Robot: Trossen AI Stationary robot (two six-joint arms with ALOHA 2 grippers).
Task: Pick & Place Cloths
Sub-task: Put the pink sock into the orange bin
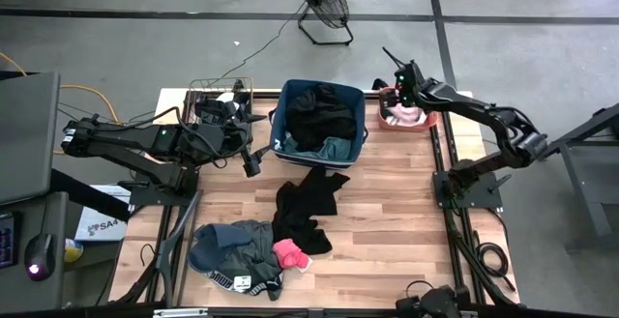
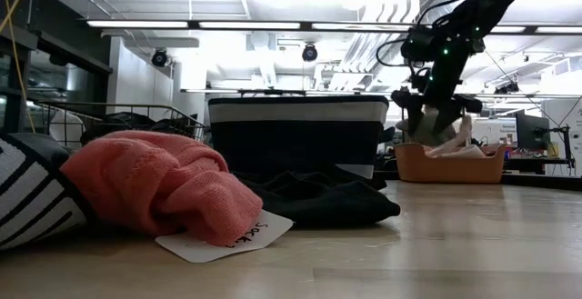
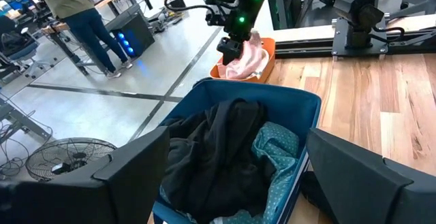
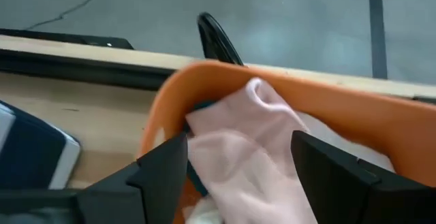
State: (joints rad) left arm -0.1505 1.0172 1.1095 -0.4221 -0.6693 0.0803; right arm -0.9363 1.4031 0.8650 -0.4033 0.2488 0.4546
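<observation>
Right up against the low camera is a bright pink knit cloth [image 2: 155, 185] with a paper tag, part of the loose pile on the wooden table [image 1: 387, 212] with a black garment [image 1: 308, 207] and a teal-grey piece [image 1: 232, 245]. Going left to right, the left gripper [image 1: 253, 159], fingers spread and empty, waits just beside the blue fabric bin [image 1: 283, 117] of dark clothes. The right gripper [image 4: 238, 166] hangs over the coral plastic tub [image 1: 418, 125], fingers apart either side of a pale pink soft cloth [image 4: 248, 142] directly below it, so I'd say that arm's move is a straight drop or lift.
</observation>
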